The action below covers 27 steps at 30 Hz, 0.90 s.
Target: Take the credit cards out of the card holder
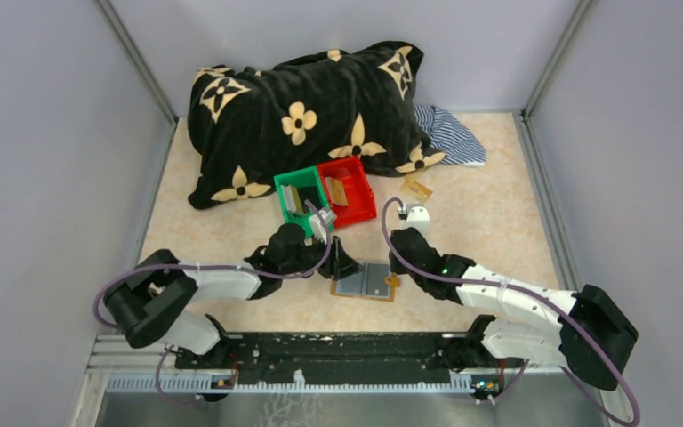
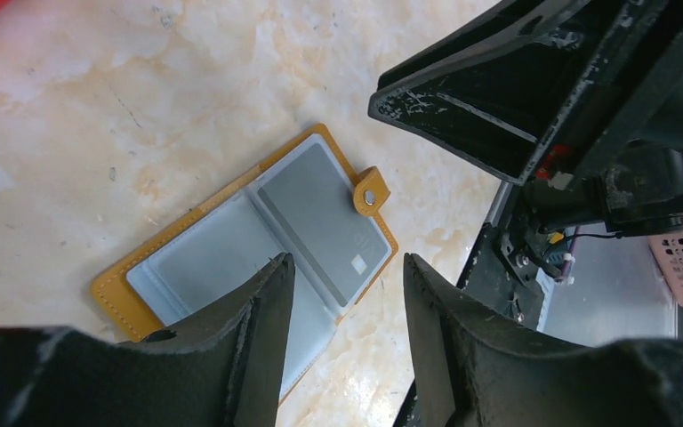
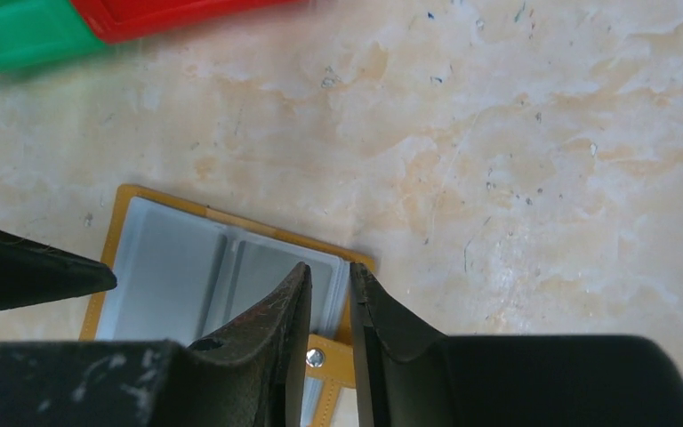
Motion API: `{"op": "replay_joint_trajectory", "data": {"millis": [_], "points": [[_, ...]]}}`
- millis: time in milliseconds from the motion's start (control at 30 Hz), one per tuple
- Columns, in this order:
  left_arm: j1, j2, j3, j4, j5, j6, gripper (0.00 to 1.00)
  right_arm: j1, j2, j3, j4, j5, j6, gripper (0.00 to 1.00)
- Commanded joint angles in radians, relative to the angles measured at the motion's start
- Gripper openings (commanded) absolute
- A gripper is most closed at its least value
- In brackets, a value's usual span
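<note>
The card holder (image 1: 366,282) lies open on the table, tan outside with grey pockets (image 2: 222,249) and a strap tab (image 2: 370,192). A grey credit card (image 2: 320,209) sits in its right-hand pocket. My left gripper (image 2: 345,267) hovers open over the holder's far left corner with nothing between its fingers. My right gripper (image 3: 328,271) stands at the holder's right edge (image 3: 342,285); its jaws are only a narrow gap apart, straddling the grey pocket edges, with the snap of the tab (image 3: 316,358) showing between them. More credit cards stand in the green bin (image 1: 292,197) and the red bin (image 1: 338,189).
The green bin (image 1: 302,203) and red bin (image 1: 349,191) stand side by side just behind the holder. A black flowered pillow (image 1: 302,116) and striped cloth (image 1: 449,133) fill the back. A small tan piece (image 1: 418,188) lies right of the red bin.
</note>
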<state>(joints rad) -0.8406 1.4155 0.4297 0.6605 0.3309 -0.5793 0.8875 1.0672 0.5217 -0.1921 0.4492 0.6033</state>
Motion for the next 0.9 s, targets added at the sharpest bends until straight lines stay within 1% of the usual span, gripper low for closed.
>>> {"op": "replay_joint_trajectory", "data": {"millis": [0, 200, 333, 467, 500, 633, 767, 867], "points": [[-0.021, 0.084, 0.057, 0.058, 0.03, -0.029, 0.54, 0.018, 0.008, -0.03, 0.011, -0.021, 0.058, 0.23], [-0.035, 0.18, 0.084, 0.007, 0.019, -0.036, 0.54, 0.039, -0.011, -0.059, 0.012, -0.056, 0.05, 0.22], [-0.038, 0.224, 0.092, -0.017, 0.012, -0.038, 0.54, 0.098, -0.003, -0.02, 0.004, -0.046, 0.027, 0.22], [-0.04, 0.253, 0.074, -0.013, 0.005, -0.07, 0.52, 0.167, 0.035, 0.029, 0.008, -0.025, 0.031, 0.22], [-0.04, 0.256, 0.066, -0.004, 0.006, -0.076, 0.52, 0.171, 0.05, 0.036, 0.012, -0.033, 0.039, 0.2], [-0.04, 0.256, 0.046, -0.001, -0.001, -0.086, 0.51, 0.176, 0.117, 0.022, 0.064, -0.081, 0.064, 0.08], [-0.039, 0.249, 0.039, -0.014, -0.014, -0.083, 0.51, 0.18, 0.16, 0.004, 0.089, -0.108, 0.082, 0.04], [-0.039, 0.25, 0.039, -0.012, -0.013, -0.082, 0.51, 0.18, 0.172, -0.01, 0.082, -0.101, 0.103, 0.01]]}}
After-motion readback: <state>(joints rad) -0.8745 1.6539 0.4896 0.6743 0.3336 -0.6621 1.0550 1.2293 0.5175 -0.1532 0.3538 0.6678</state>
